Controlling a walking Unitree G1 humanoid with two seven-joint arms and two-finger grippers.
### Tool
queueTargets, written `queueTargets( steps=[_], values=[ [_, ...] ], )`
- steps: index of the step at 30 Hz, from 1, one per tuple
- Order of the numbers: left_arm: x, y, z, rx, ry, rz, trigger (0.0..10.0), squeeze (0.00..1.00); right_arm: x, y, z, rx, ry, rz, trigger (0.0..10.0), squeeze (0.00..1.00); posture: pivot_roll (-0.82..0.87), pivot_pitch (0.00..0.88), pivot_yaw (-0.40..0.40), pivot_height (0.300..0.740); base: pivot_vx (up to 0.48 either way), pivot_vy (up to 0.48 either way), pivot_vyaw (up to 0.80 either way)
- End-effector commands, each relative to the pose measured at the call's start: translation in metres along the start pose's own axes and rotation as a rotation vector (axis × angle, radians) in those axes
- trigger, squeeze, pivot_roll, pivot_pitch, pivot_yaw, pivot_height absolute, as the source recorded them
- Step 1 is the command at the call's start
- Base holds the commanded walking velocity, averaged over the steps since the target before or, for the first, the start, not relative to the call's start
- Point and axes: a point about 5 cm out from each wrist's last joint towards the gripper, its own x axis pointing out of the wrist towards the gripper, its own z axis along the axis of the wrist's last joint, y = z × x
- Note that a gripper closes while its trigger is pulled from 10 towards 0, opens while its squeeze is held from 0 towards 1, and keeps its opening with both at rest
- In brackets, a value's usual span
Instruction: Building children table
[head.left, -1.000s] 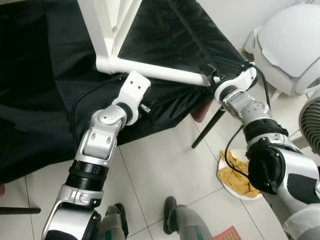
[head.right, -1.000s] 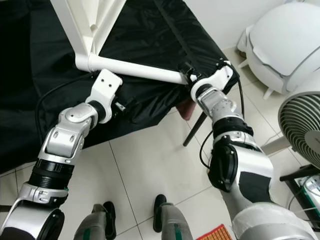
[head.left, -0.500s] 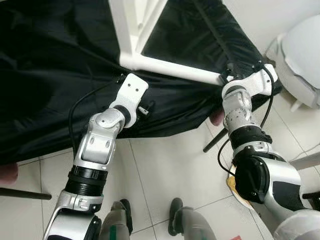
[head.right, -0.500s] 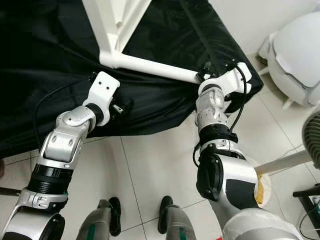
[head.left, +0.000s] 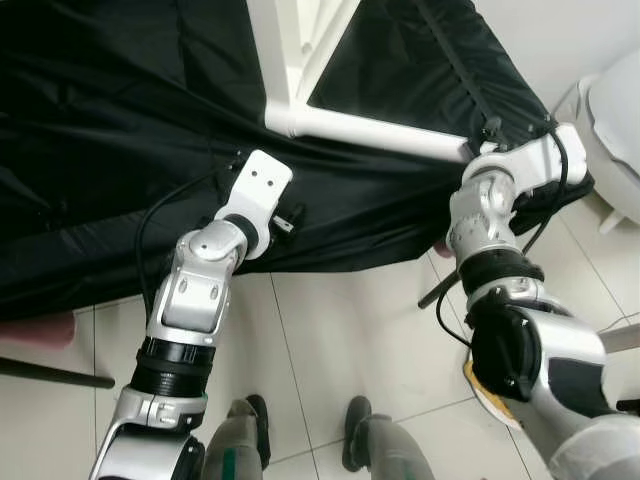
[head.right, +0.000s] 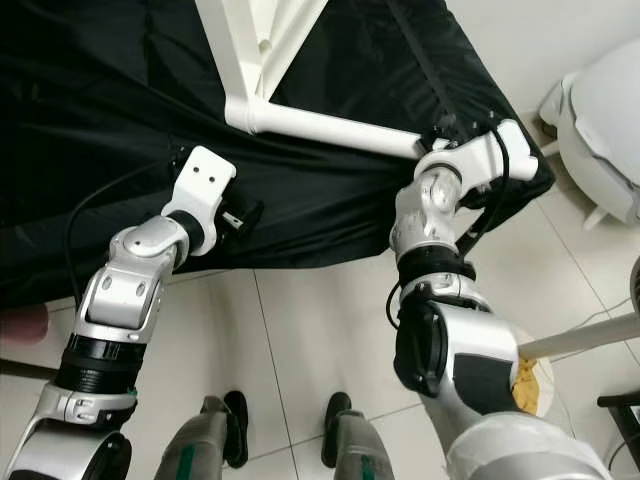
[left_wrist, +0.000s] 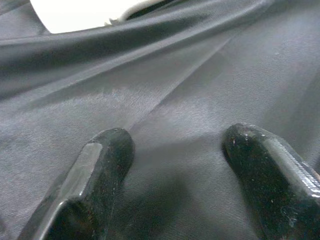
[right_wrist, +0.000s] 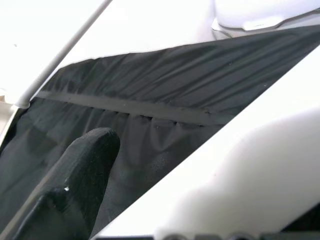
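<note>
A white table frame lies on a black cloth (head.left: 120, 150). Its round white leg (head.left: 370, 132) runs across the cloth from a corner joint (head.left: 280, 118), and flat white panels (head.left: 290, 40) rise from that joint. My right gripper (head.left: 478, 148) is at the leg's free end. In the right wrist view the leg (right_wrist: 240, 165) lies against one black finger (right_wrist: 75, 185) and hides the other. My left gripper (left_wrist: 175, 165) is open, both fingertips resting on bare cloth just in front of the leg, with nothing between them. Its white wrist (head.left: 258, 185) shows in the eye views.
A white rounded appliance (head.left: 620, 110) stands at the right. On the tiled floor (head.left: 340, 340) are a plate of yellow food (head.right: 530, 385), a dark slanted rod (head.left: 435, 290) under the cloth's edge, another rod (head.left: 50, 372) at the left, and two dark shoes (head.left: 355, 445).
The camera has shifted, sliding the scene to the right. My right forearm has swung in, more upright under the leg's end. The left gripper stays on the cloth.
</note>
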Motion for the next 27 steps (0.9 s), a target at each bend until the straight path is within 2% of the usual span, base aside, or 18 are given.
queueTargets(
  steps=[1, 2, 5, 6, 7, 10, 11, 14, 15, 17, 20, 21, 24, 27],
  values=[
    [-0.002, 0.004, -0.003, -0.004, 0.014, 0.152, 10.0, 0.0, 0.002, 0.016, 0.003, -0.272, -0.016, 0.195, 10.0, 0.0, 0.07, 0.266, -0.017, 0.74, 0.0, 0.0, 0.0],
    [-0.002, 0.003, -0.003, -0.002, 0.013, 0.151, 10.0, 0.0, 0.001, 0.017, 0.0, -0.306, 0.002, 0.194, 10.0, 0.0, 0.08, 0.264, -0.025, 0.74, 0.0, 0.0, 0.0],
    [-0.005, 0.004, -0.001, -0.004, 0.008, 0.161, 10.0, 0.0, -0.005, -0.023, -0.002, -0.323, -0.103, -0.065, 10.0, 0.0, 0.09, 0.268, -0.032, 0.74, 0.0, 0.0, 0.0],
    [-0.005, 0.004, -0.001, -0.004, 0.008, 0.161, 10.0, 0.0, -0.005, -0.023, -0.002, -0.323, -0.103, -0.065, 10.0, 0.0, 0.09, 0.268, -0.032, 0.74, 0.0, 0.0, 0.0],
    [-0.007, 0.008, -0.004, -0.009, 0.013, 0.174, 10.0, 0.0, -0.025, -0.046, -0.018, -0.395, -0.136, -0.134, 10.0, 0.0, 0.09, 0.269, -0.029, 0.74, 0.0, 0.0, 0.0],
    [-0.008, 0.009, -0.005, -0.011, 0.016, 0.18, 10.0, 0.0, -0.032, -0.052, -0.024, -0.418, -0.14, -0.145, 10.0, 0.0, 0.09, 0.269, -0.029, 0.74, 0.0, 0.0, 0.0],
    [-0.008, 0.012, -0.004, 0.0, 0.016, 0.185, 10.0, 0.0, -0.042, -0.069, -0.03, -0.474, -0.16, -0.197, 10.0, 0.0, 0.09, 0.271, -0.015, 0.74, 0.0, 0.0, 0.0],
    [-0.008, 0.013, -0.004, 0.003, 0.016, 0.186, 10.0, 0.0, -0.044, -0.073, -0.031, -0.489, -0.167, -0.212, 10.0, 0.0, 0.09, 0.271, -0.015, 0.74, 0.0, 0.0, 0.0],
    [-0.008, 0.014, -0.003, -0.004, 0.013, 0.183, 10.0, 0.0, -0.048, -0.076, -0.028, -0.518, -0.207, -0.193, 10.0, 0.0, 0.09, 0.271, -0.006, 0.74, 0.0, 0.0, 0.0],
    [-0.008, 0.015, -0.003, -0.002, 0.012, 0.182, 10.0, 0.0, -0.05, -0.077, -0.028, -0.505, -0.218, -0.158, 10.0, 0.0, 0.08, 0.274, 0.004, 0.74, 0.0, 0.0, 0.0],
    [-0.009, 0.017, -0.004, 0.007, 0.014, 0.182, 10.0, 0.0, -0.054, -0.079, -0.033, -0.452, -0.184, -0.094, 10.0, 0.0, 0.08, 0.274, 0.01, 0.74, 0.0, 0.0, 0.0],
    [-0.009, 0.018, -0.004, 0.02, 0.015, 0.185, 10.0, 0.0, -0.055, -0.081, -0.039, -0.444, -0.133, -0.091, 10.0, 0.0, 0.08, 0.277, 0.013, 0.74, 0.0, 0.0, 0.0],
    [-0.009, 0.02, -0.003, 0.014, 0.015, 0.183, 10.0, 0.0, -0.059, -0.086, -0.046, -0.444, -0.074, -0.099, 10.0, 0.0, 0.08, 0.275, 0.016, 0.74, 0.0, 0.0, 0.0],
    [-0.009, 0.02, -0.004, 0.009, 0.015, 0.182, 10.0, 0.0, -0.063, -0.088, -0.046, -0.45, -0.066, -0.106, 10.0, 0.0, 0.08, 0.275, 0.016, 0.74, 0.0, 0.0, 0.0]
  ],
)
